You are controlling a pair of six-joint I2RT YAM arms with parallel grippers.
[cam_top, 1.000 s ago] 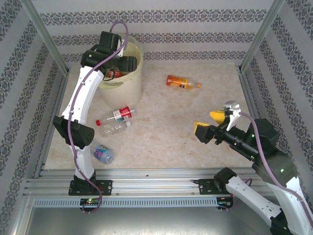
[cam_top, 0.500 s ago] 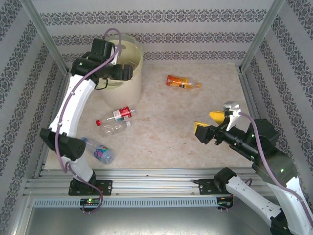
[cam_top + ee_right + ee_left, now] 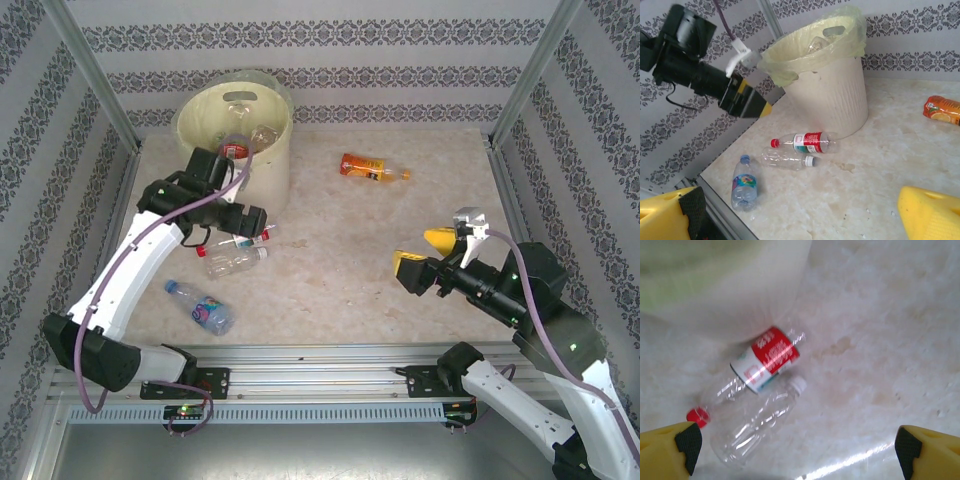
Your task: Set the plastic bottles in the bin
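The pale-yellow bin point(image 3: 275, 165) stands at the back left, with bottles point(image 3: 245, 135) lying inside its clear liner. My left gripper point(image 3: 240, 220) hangs open just in front of it, over a red-label bottle point(image 3: 767, 360) and an unlabelled clear bottle point(image 3: 760, 422) that lie side by side. Nothing is between its fingertips point(image 3: 685, 445). A blue-label bottle point(image 3: 200, 306) lies near the front left edge. An orange bottle point(image 3: 372, 167) lies at the back centre. My right gripper point(image 3: 425, 252) is open and empty at the right, well away from all the bottles.
Patterned walls and metal posts point(image 3: 95, 80) enclose the table on three sides. A rail point(image 3: 300, 352) runs along the front edge. The bin point(image 3: 830, 95) stands close to the left wall, and the marble tabletop point(image 3: 340, 270) between the arms is bare.
My left arm has drawn back from over the bin and come down above the two bottles in front of it, its jaws opening wider. The right arm has not moved.
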